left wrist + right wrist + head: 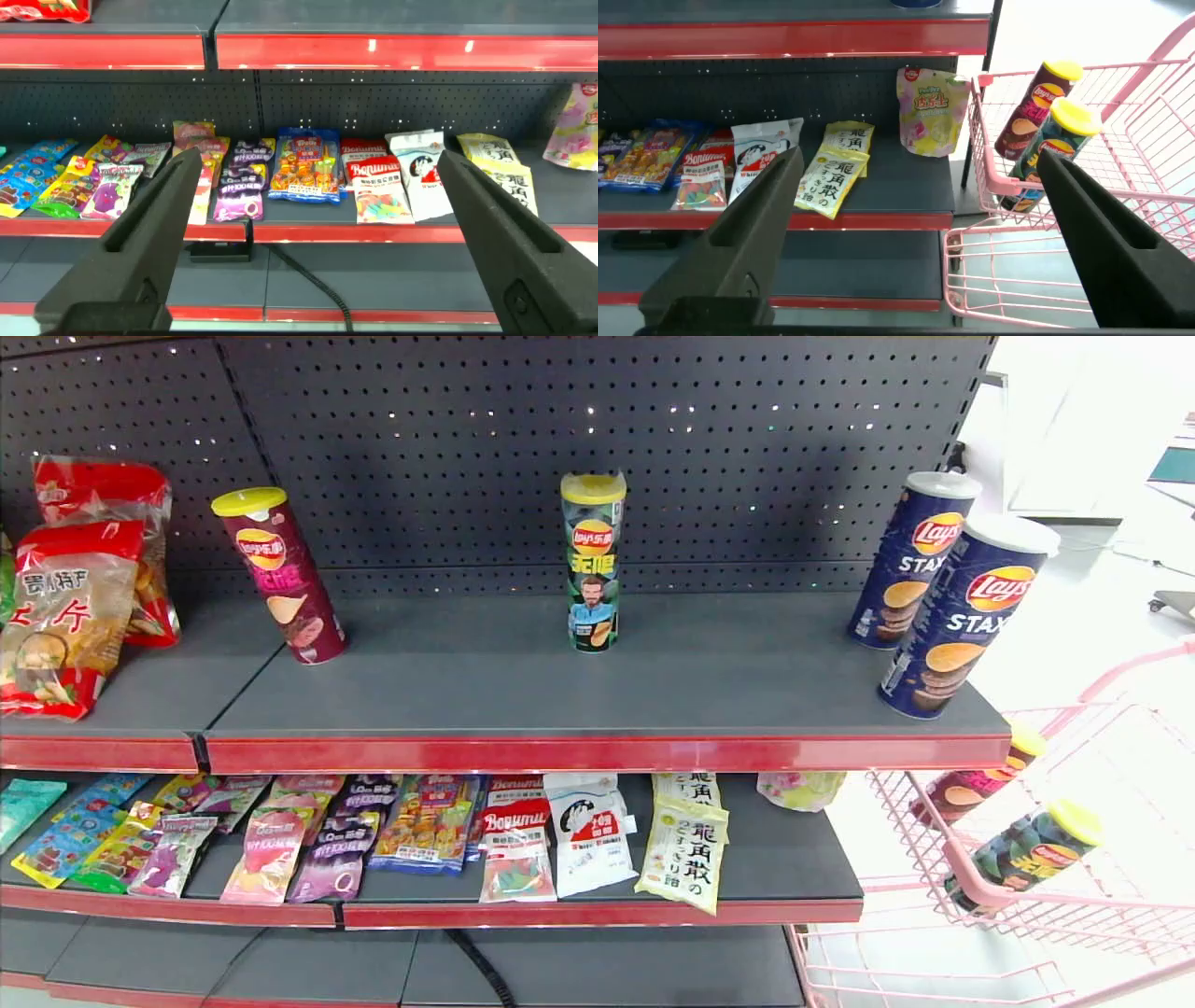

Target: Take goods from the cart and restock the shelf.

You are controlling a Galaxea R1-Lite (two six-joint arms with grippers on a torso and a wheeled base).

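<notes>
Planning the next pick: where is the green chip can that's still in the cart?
In the head view, the green can lies tilted in the pink cart, right of the shelf, beside the maroon can and nearer the camera.

Strong daylight floods in from the far right, washing the floor (1092, 616) out to white. Pinpoints of light shine through the pegboard (653, 420). The red shelf edge (597, 753) carries a soft sheen, while the lower shelf (775, 859) lies in shade. Wide-angle bending tilts the blue cans (962, 616) outward.
</notes>
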